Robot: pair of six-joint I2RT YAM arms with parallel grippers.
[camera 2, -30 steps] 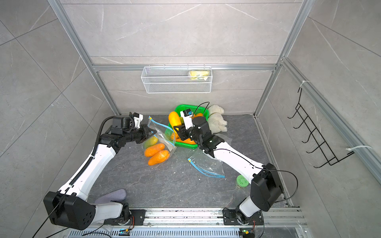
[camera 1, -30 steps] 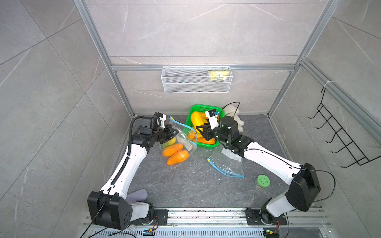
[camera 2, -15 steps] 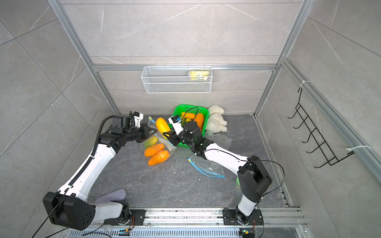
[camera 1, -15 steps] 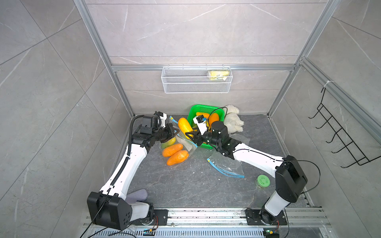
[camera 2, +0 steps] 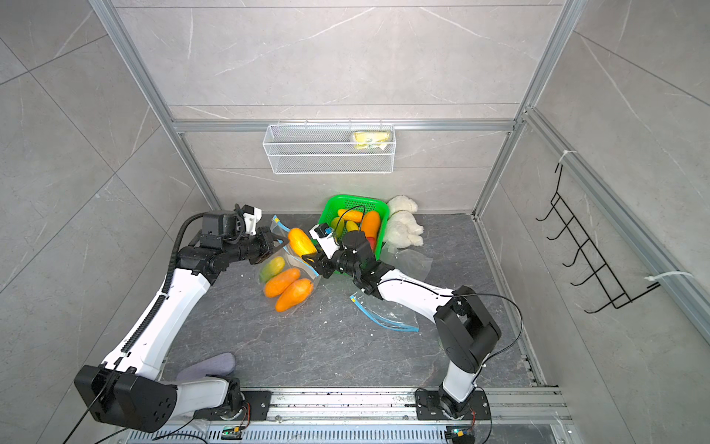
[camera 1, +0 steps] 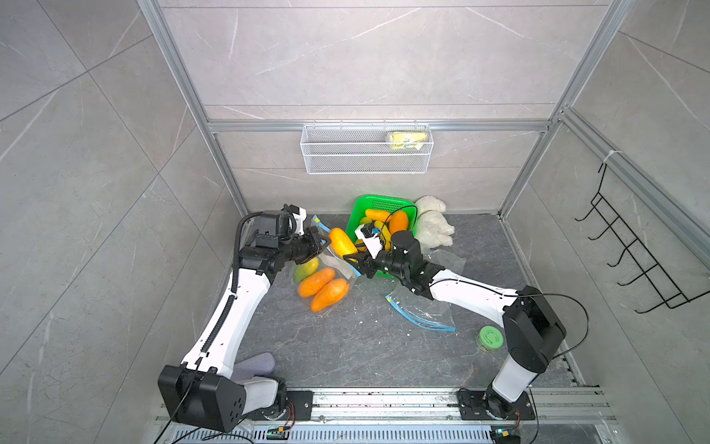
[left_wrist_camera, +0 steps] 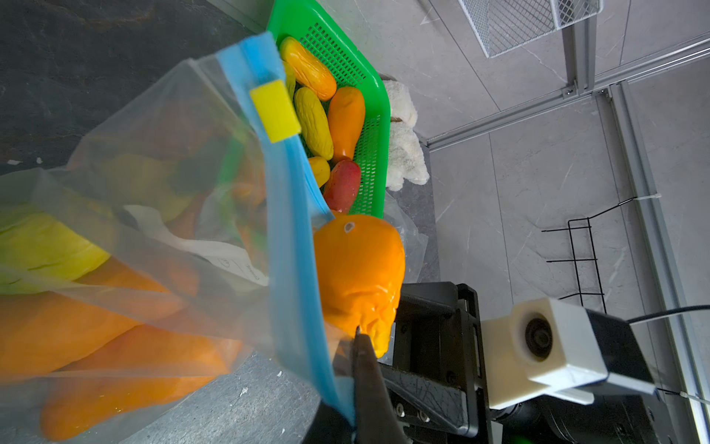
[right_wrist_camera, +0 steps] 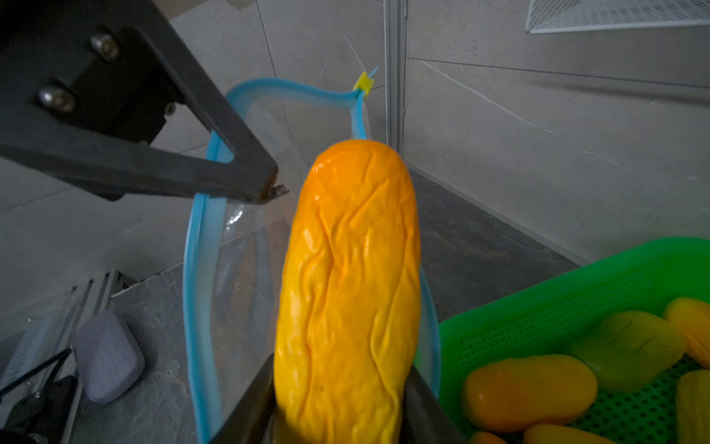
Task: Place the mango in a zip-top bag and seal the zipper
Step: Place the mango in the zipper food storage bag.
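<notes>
**Entry: insertion step, fruit poised for bagging**

Right gripper [camera 1: 354, 260]: jaws clamped on one end of a yellow-orange mango [right_wrist_camera: 349, 288]. The free tip is at the mouth of the zip-top bag [left_wrist_camera: 173, 192], apparently not yet inside.
Left gripper [camera 1: 322, 246]: closed, pinching the blue zipper rim [right_wrist_camera: 192, 269] and lifting it open.
Yellow slider [left_wrist_camera: 274, 111]: at the rim's far end.
Handling note: feed tip-first between the two rim strips, clear of the left finger. Release once most of it lies inside.

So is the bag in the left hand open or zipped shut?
Open. The bag has its blue zipper rim spread in a wide loop, yellow slider at one end, the mango pointing into the gap.
</notes>
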